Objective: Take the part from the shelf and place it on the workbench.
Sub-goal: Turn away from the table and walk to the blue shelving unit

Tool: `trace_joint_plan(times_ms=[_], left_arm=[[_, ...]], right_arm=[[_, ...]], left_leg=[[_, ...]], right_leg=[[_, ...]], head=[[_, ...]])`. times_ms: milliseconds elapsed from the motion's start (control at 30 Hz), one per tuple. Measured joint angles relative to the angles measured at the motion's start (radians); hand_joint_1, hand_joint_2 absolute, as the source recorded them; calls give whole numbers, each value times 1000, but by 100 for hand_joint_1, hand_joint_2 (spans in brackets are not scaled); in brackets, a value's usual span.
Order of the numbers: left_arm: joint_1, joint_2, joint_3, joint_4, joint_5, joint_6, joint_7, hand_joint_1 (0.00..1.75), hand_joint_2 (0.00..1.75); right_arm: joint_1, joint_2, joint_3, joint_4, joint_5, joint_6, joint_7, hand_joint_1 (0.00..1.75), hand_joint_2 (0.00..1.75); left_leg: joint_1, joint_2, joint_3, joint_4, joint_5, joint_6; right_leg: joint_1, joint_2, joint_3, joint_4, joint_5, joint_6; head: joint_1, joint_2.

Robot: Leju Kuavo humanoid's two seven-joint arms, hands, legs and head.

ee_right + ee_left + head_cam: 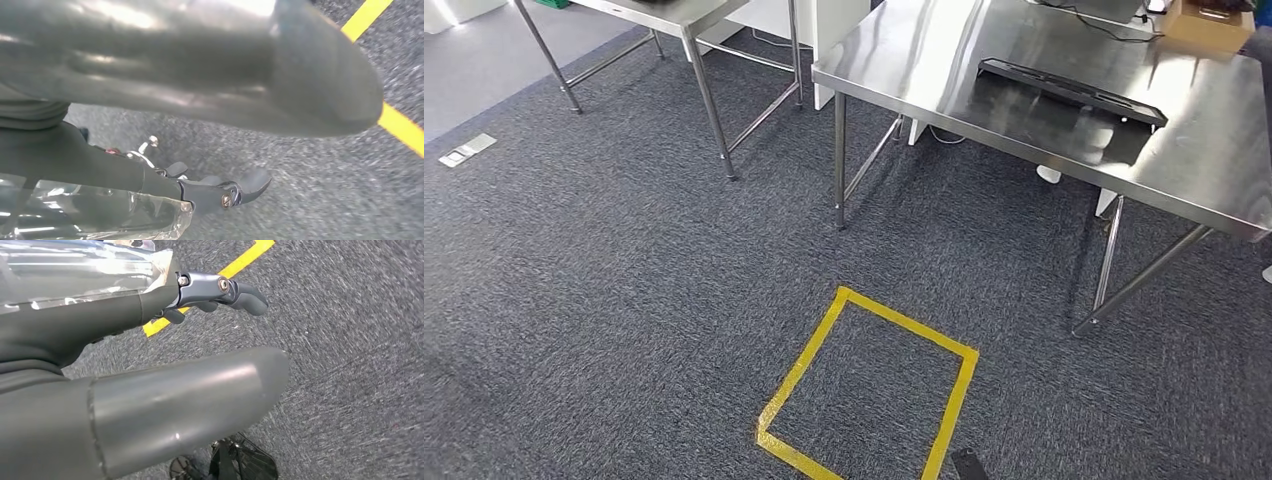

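Steel counter stands ahead of you across the grey carpet, and a long dark tray-like part lies on it near its front edge; whether that is the part you are sent for, you cannot tell, and no shelf appears in the head view. A yellow tape square marks the carpet just in front of your feet.

Both arms hang toward the floor. Your left hand has its fingers loosely extended over the carpet, grasping nothing. Your right hand looks the same: fingers apart, nothing in them. Something clear and glossy sits against each wrist, too blurred to name.

By the look of it you are in the walking stage, with the pick not yet begun. The next move calls for turning or stepping until the shelf comes into view, then raising one arm with the fingers released.
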Motion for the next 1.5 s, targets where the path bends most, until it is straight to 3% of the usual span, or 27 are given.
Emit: trace_joint_plan(times_ms=[33,100,167,233,300,367,400,467,533,633,667,733,800,833,867,900,967,1000,1067,1133,1200,1233,1300,1367,1400,1433,1500], left_arm=[[0,0,0,0,-2,1,-6,0,0],[3,0,0,0,-4,6,-26,0,0],[5,1,5,0,9,8,-62,0,0],[5,2,16,0,30,2,-105,0,0],[5,3,26,0,41,-5,-128,0,0],[7,3,32,0,46,-11,-139,0,0],[8,4,36,-1,51,-21,-150,0,0],[7,7,44,-2,63,-73,-198,0,0],[2,8,48,-3,75,-165,-257,0,0],[-8,7,52,-4,84,-356,-291,0,0],[-14,5,52,-4,78,-411,-288,0,0],[-29,-1,47,-5,64,-492,-275,0,0],[-42,-7,41,-5,52,-544,-265,0,0],[-46,-10,36,-5,43,-553,-262,0,0],[-47,-12,31,-5,35,-549,-260,0,0],[-48,-14,26,-5,34,-545,-256,0,0],[-49,-15,22,-5,47,-558,-242,0,0],[-51,-15,22,-5,52,-568,-233,0,0],[-53,-14,21,-5,52,-579,-219,0,0],[-53,-13,19,-5,48,-578,-212,0,0],[-53,-12,18,-5,42,-572,-211,0,0],[-54,-12,18,-5,38,-569,-211,0,0],[-57,-11,16,-5,32,-564,-210,0,0],[-57,-11,13,-5,27,-561,-207,0,0],[-56,-10,12,-5,25,-560,-205,0,0],[-56,-9,12,-5,23,-559,-203,0,0],[-58,-8,10,-5,20,-559,-201,0,0]], right_arm=[[-1,0,0,0,2,1,-1,0,0],[-3,1,2,0,7,5,-2,0,0],[-5,2,5,0,15,8,-2,0,0],[-4,4,9,0,22,11,0,0,0],[-1,4,13,0,25,12,1,0,0],[0,4,16,0,25,13,2,0,0],[0,4,17,0,25,13,2,0,0],[0,5,18,0,28,14,5,0,0],[1,6,18,0,36,14,8,0,0],[-1,10,22,0,53,16,15,0,0],[-2,12,24,0,61,21,20,0,0],[-3,16,34,1,84,40,35,0,0],[-2,19,48,2,114,60,58,0,0],[-1,19,57,2,130,67,72,0,0],[0,19,66,3,144,72,85,0,0],[2,19,74,4,155,77,96,0,0],[6,19,90,4,173,83,107,0,0],[8,21,98,5,180,86,110,0,0],[13,28,114,7,198,92,114,0,0],[16,35,133,8,225,98,121,0,0],[19,40,153,8,249,103,130,0,0],[22,41,162,8,256,106,133,0,0],[31,43,173,9,259,112,137,0,0],[39,42,179,9,258,116,140,0,0],[42,42,181,9,257,117,140,0,0],[43,42,183,10,257,117,141,0,0],[45,43,187,10,255,118,141,0,0]], left_leg=[[-1,-6,-1,0,2,-5],[-1,-16,-5,-2,7,-17],[2,-4,-15,13,-3,-27],[3,33,-53,97,-60,-34],[6,56,-113,231,-129,-42],[11,64,-134,288,-141,-49],[14,70,-115,257,-119,-51],[18,102,-37,119,-61,-53],[16,126,15,24,-33,-45],[7,106,16,7,-27,-22],[6,98,16,1,-22,-13],[9,81,15,-8,-11,3],[8,60,10,-9,-7,8],[8,48,8,-8,-6,9],[7,37,7,-8,-6,8],[8,26,7,-7,-5,7],[9,4,8,-7,-2,1],[8,-7,8,-6,0,-4],[5,-22,5,-7,4,-15],[7,-29,1,-9,8,-28],[10,0,-13,15,-11,-37],[10,24,-31,54,-37,-40],[10,58,-90,186,-110,-46],[13,65,-132,283,-145,-50],[14,68,-125,277,-133,-51],[14,75,-98,233,-108,-50],[12,107,-21,100,-56,-46]], right_leg=[[3,8,12,-31,9,-7],[8,0,12,-38,15,-24],[0,-15,16,-43,25,-44],[-7,-35,19,-48,33,-60],[-3,-55,15,-48,33,-65],[-1,-74,14,-47,33,-65],[-1,-83,14,-46,32,-65],[1,-98,15,-42,28,-58],[9,-111,11,-36,20,-47],[16,-130,12,-34,16,-31],[14,-123,10,-25,9,-27],[8,-84,-23,46,-32,-25],[1,-46,-86,180,-88,-28],[0,-39,-113,234,-104,-25],[-1,-36,-124,254,-104,-18],[-2,-34,-115,233,-87,-9],[-9,-15,-53,97,-27,10],[-10,-2,-24,31,-2,11],[-8,11,0,-32,20,-1],[-4,-2,2,-32,26,-22],[-9,-17,5,-35,34,-41],[-11,-27,5,-37,37,-50],[-5,-49,2,-37,37,-60],[0,-74,0,-36,36,-61],[1,-85,0,-36,36,-61],[2,-94,0,-36,35,-61],[6,-110,2,-34,33,-58]], head=[[0,0],[0,0],[-2,0],[-5,0],[-7,0],[-7,0],[-7,0],[-7,0],[-5,0],[0,0],[0,0],[3,0],[5,0],[6,0],[6,0],[6,0],[7,0],[7,0],[7,0],[5,0],[2,0],[0,0],[-3,0],[-3,0],[-3,0],[-3,0],[-4,0]])
